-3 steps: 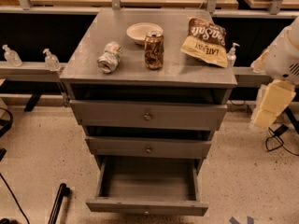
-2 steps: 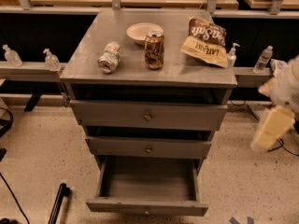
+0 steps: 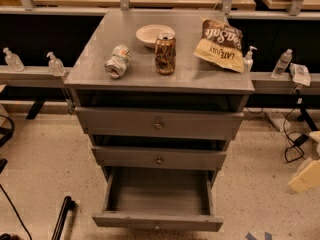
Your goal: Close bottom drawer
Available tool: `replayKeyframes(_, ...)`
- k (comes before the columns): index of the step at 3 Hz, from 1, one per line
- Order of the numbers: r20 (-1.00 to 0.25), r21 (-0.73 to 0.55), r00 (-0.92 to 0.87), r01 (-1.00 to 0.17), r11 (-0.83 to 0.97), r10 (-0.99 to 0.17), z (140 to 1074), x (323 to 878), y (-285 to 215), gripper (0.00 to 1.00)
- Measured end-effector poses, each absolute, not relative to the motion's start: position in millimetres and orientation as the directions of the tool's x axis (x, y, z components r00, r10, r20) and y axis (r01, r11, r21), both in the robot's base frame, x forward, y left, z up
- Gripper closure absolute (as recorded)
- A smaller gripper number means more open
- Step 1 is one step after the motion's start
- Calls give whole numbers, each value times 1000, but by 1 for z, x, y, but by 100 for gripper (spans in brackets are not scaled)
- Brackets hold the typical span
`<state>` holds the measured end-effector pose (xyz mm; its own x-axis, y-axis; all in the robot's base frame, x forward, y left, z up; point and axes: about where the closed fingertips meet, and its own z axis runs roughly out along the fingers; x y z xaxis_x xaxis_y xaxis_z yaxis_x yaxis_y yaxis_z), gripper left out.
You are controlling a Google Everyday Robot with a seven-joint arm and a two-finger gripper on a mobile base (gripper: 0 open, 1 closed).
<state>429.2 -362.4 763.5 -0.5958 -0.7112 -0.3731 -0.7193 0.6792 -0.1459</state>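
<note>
The bottom drawer (image 3: 157,221) is the lowest of the grey cabinet's three and stands pulled far out toward me. Its inside (image 3: 159,191) is bare and its small round knob (image 3: 157,227) sits mid-front. The middle drawer (image 3: 159,159) and top drawer (image 3: 158,124) each stick out a little. My gripper is partly out of view. Only a cream part of it shows at the right edge, low and well to the right of the cabinet.
On the cabinet top (image 3: 100,51) stand a white bowl (image 3: 155,34), an upright can (image 3: 165,53), a crushed can on its side (image 3: 117,61) and a chip bag (image 3: 222,44). Bottles (image 3: 55,64) line the side ledges. Cables (image 3: 295,140) lie on the floor at right, and a black pole (image 3: 62,217) stands at lower left.
My arm has moved down and to the right, from beside the cabinet's top right corner to the frame's right edge. The drawers have not moved.
</note>
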Motion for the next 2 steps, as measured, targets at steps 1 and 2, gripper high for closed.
replayKeyframes(1, -385, -167, -591, -711, 683, -709, 765, 435, -364, 0)
replayKeyframes(2, -374, -112, -588, -739, 664, -717, 736, 441, -360, 0)
